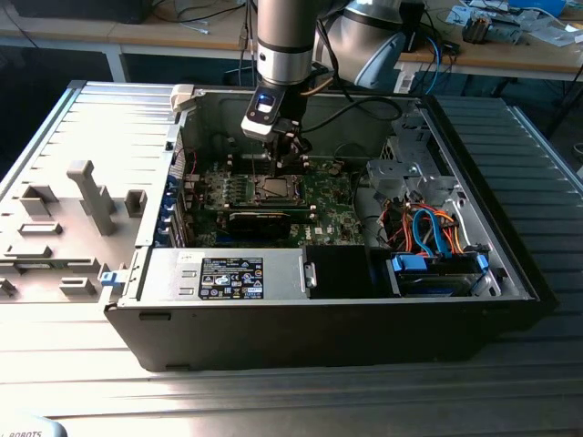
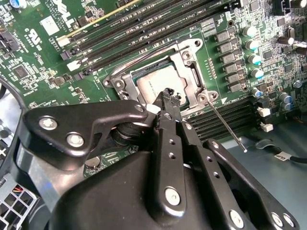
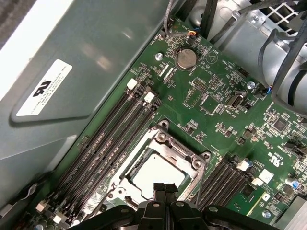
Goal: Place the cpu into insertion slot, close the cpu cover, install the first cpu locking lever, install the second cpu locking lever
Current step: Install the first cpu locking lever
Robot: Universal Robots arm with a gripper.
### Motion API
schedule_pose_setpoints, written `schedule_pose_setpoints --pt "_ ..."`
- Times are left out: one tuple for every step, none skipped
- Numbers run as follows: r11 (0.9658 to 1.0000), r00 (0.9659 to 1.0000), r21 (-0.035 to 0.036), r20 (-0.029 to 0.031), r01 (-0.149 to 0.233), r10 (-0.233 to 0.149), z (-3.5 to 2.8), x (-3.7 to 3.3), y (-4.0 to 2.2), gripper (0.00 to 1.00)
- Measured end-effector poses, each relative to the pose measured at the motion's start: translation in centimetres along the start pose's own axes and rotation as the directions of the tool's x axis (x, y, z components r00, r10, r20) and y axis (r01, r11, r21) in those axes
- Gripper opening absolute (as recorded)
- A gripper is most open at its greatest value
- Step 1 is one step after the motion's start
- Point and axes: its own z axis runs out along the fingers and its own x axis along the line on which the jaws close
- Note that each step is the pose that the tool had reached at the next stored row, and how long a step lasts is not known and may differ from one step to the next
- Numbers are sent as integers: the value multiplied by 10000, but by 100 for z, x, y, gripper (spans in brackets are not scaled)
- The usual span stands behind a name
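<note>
cpu point(image 3: 156, 172) beneath the cpu cover point(image 3: 188, 155), pinched-together claw point(image 3: 165, 188) just above its edge

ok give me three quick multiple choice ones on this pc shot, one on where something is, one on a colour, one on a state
1. Where is the cpu?
A. in the insertion slot
B. on the drive cage
C. lifted clear in the jaws

2. What colour is the motherboard?
A. blue
B. green
C. red

3. How is the cpu cover?
A. standing upright
B. off the board, on the table
C. down flat around the cpu

Answers:
1 A: its grey top shows inside the insertion slot in both wrist views.
2 B: the board is green all around the slot.
3 C: the silver frame lies flat over the chip's edges.
</note>
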Motion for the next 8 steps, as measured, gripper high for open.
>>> schedule_pose_setpoints --pt "10000 10000 -1 0 18 -18 0 0 0 11" --pt "10000 10000 -1 1 28 -28 0 0 0 11" --pt "10000 10000 -2 1 37 -37 0 0 0 11" --pt "10000 10000 -2 2 51 -51 0 0 0 11" --pt "10000 10000 -3 2 61 -61 0 0 0 11" --pt "10000 10000 -3 2 70 -70 0 0 0 11" --pt "10000 10000 -3 3 86 -86 0 0 0 11" --pt "9999 9999 -4 4 109 -109 0 0 0 11"
